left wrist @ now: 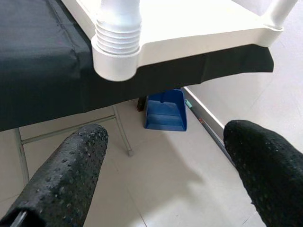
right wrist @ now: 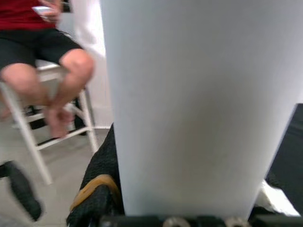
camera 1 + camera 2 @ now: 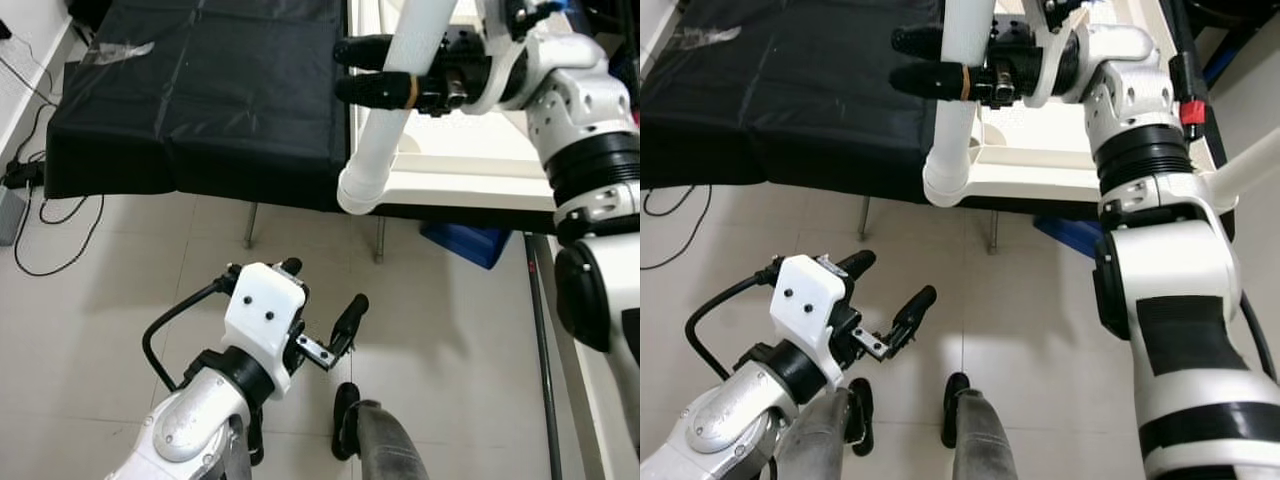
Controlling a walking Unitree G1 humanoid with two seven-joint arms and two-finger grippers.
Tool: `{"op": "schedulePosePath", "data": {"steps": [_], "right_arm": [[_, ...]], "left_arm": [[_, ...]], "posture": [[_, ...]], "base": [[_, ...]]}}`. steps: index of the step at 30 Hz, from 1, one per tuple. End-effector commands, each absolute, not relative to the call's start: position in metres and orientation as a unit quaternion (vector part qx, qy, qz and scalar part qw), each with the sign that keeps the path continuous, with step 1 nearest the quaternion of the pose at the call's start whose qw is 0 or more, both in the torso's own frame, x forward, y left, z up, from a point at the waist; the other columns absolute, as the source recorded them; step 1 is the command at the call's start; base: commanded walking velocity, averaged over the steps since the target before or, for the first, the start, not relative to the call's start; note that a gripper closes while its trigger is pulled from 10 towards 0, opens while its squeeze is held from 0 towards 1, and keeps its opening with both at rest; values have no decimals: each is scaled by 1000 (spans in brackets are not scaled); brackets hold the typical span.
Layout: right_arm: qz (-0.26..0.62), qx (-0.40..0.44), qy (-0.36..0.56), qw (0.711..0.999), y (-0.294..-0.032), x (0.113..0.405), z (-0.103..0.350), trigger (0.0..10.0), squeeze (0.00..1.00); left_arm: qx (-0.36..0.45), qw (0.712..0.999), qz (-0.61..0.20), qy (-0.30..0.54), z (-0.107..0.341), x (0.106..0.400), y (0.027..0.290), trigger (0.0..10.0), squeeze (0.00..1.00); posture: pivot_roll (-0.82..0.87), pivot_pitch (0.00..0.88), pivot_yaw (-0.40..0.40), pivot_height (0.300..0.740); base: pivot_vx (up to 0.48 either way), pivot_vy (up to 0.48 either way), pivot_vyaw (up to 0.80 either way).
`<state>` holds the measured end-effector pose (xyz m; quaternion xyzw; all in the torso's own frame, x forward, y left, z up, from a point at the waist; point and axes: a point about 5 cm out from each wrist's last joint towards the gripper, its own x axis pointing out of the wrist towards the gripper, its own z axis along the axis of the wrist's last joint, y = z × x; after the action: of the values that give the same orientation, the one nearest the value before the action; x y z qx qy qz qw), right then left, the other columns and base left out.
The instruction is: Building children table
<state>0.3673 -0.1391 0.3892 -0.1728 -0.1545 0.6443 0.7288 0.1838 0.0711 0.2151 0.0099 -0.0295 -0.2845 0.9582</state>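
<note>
- Head views: the right gripper (image 3: 375,70) is raised over the work surface, its two black fingers clamped on either side of one white table leg (image 3: 395,110). The leg hangs tilted, its collared lower end at the corner of the white tabletop (image 3: 470,165). I judge it is held there so that end can be lined up with a corner socket.
- The tabletop lies flat, apparently upside down, beside a black cloth (image 3: 200,90) draping the same bench. At the right edge of the right eye view a second white leg (image 3: 1252,165) slants away from the tabletop; whether it is already seated I cannot tell.
- The left gripper (image 3: 322,300) sits at about table-top height in front of the table, fingers spread wide with nothing between them, probably parked clear of the work.
- Left wrist view: two black fingers (image 1: 61,175) stand well apart and empty, looking forward and slightly down, with the leg's ribbed end ahead, which is touching or just beside the tabletop corner. One blue dustpan (image 1: 165,111) rests on the floor beneath.
- Right wrist view: the leg is close against the lens, gripped between the fingers. Behind, one seated person's legs (image 2: 52,71) on a white chair (image 2: 33,137).
</note>
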Motion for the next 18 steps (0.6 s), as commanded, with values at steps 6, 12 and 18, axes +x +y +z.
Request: {"op": "schedulePosePath", "data": {"steps": [6,12,18], "right_arm": [[572,-183,-100,793,-148,385,357,0,0],[553,-175,-98,809,-153,387,354,0,0],[527,-172,-90,827,-157,391,348,0,0]], "left_arm": [[4,957,-290,-24,215,181,69,10000,0],[5,958,-287,-25,215,182,71,10000,0],[5,958,-286,-25,215,183,70,10000,0]], "posture": [[177,424,-74,740],[177,426,-73,740],[173,421,-75,740]], "base": [[0,0,0],[0,0,0],[0,0,0]]}}
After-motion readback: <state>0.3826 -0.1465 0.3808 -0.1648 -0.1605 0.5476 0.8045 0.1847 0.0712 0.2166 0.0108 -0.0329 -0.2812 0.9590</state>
